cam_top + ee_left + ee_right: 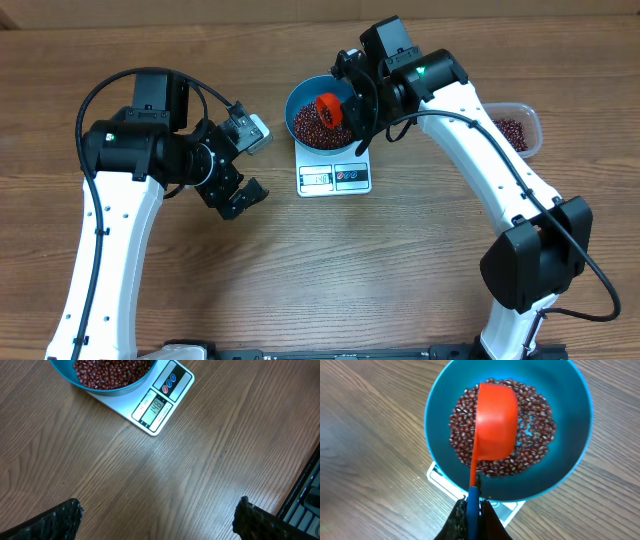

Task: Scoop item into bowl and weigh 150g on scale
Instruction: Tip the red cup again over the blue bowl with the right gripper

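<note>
Well, the right tool (473,507), clamped on the red scoop (495,417) over the beans (535,435) in the blue bowl (440,405) atop the scale (150,410), could press down and skew the reading; the left tool (157,522) gapes wide near the scale.

The bowl (570,420) shows a clean teal-blue, and its beans (535,435) are dark red-brown and glossy. The scoop (495,425) is bright orange-red. The scale (150,422) is white, with a red button (165,388) and two blue buttons (172,379). The table (150,485) is warm brown, streaked with wood grain.
</note>
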Robot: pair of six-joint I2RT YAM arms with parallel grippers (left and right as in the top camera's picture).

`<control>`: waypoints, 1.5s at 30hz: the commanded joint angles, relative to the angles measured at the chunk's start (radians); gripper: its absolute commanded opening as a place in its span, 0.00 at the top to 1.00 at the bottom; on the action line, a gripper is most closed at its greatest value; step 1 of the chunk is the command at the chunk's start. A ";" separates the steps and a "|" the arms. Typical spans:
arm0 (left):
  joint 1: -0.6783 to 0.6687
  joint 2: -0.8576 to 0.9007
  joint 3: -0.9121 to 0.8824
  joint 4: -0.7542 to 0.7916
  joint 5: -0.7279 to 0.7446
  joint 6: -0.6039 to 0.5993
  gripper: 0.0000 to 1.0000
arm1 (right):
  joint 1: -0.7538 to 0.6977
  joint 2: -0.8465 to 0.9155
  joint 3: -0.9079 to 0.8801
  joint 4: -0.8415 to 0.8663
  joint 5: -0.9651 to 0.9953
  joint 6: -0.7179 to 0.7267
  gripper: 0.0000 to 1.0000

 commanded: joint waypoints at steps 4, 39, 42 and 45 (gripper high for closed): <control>0.004 -0.012 0.020 0.000 0.004 -0.007 0.00 | -0.004 -0.049 0.029 0.002 -0.037 0.005 0.96; 0.004 -0.012 0.020 0.000 0.004 -0.007 0.00 | -0.001 -0.061 0.037 -0.020 0.054 0.006 0.96; 0.004 -0.012 0.020 0.000 0.004 -0.007 0.00 | -0.001 -0.061 0.037 -0.021 0.053 0.007 0.96; 0.004 -0.012 0.020 0.000 0.004 -0.007 0.00 | -0.001 -0.061 0.037 -0.020 0.053 0.007 0.96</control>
